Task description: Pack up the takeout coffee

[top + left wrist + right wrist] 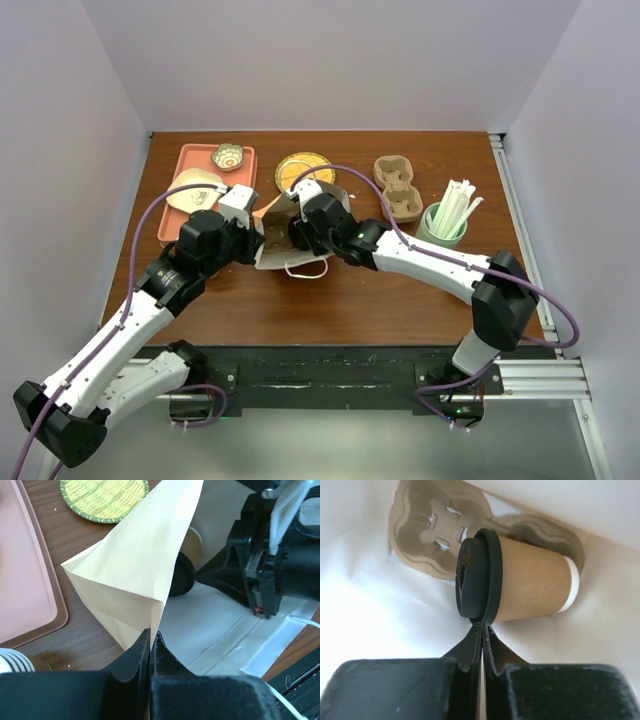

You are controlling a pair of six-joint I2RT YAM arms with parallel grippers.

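Note:
The takeout coffee (530,577), a tan paper cup with a black lid (475,577), lies on its side inside a white paper bag (285,258). It rests against a brown pulp cup carrier (427,535) in the bag. My right gripper (482,625) reaches into the bag and is shut, its tips touching the lower rim of the lid. My left gripper (151,632) is shut on the bag's cream flap (135,555), holding the mouth up. The left wrist view shows the cup (189,550) through the opening.
A pink tray (188,160) with a small bowl (228,156) and a cream plate (195,190) sits at the back left. A yellow woven plate (303,168), a second pulp carrier (398,187) and a green cup of straws (443,222) stand behind and right of the bag.

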